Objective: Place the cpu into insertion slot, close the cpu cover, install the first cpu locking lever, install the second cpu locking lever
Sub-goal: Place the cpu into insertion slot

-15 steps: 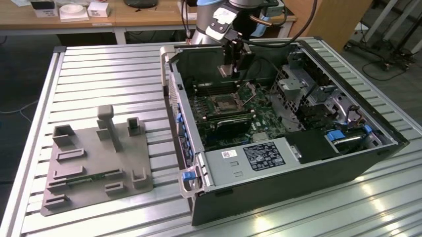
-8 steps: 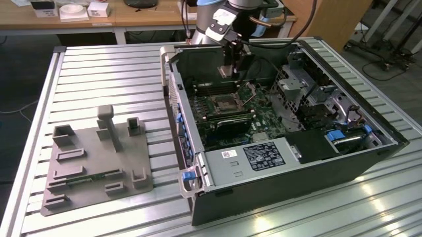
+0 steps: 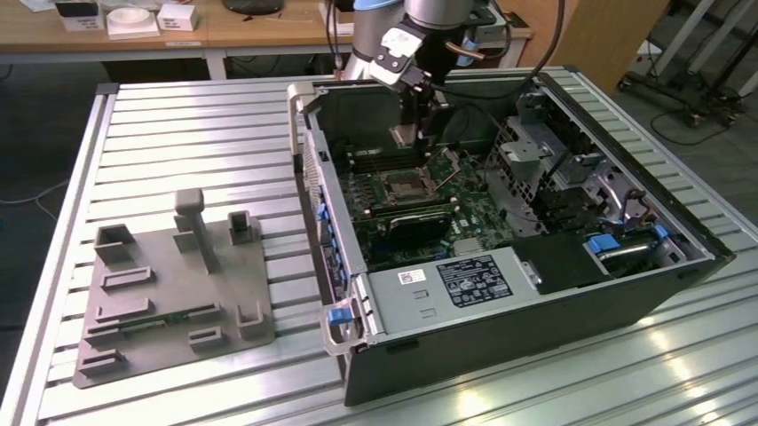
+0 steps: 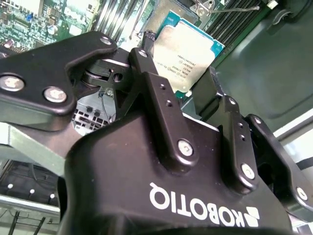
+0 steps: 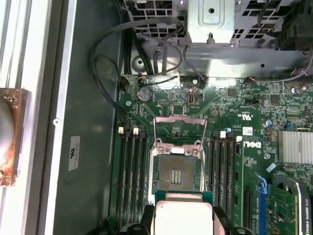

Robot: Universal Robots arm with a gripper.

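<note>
**Chip in the Grip, Socket Open**

Exterior view: the arm's end effector hangs inside the open computer case, which lies on its side on the slatted table. The cpu is pinched at its tip. The insertion slot sits on the green board below the end effector, clearly apart from the chip. A grey moulded fixture rests on the table outside the case, well away from the end effector.

Second wrist view: the two black fingers are closed partway, just enough to clamp opposite edges of the chip. Its silvery top faces the camera and nothing else touches it.

First wrist view: the chip is held at the fingertips, with the insertion slot just ahead of the end effector, its dark centre bare. The cpu cover stands swung open on the slot's far side. Black memory slots run along both flanks of the slot.

By this showing, only the grasp is finished. The chip is not seated, the cover is not closed, and both locking levers look unfastened.
</note>
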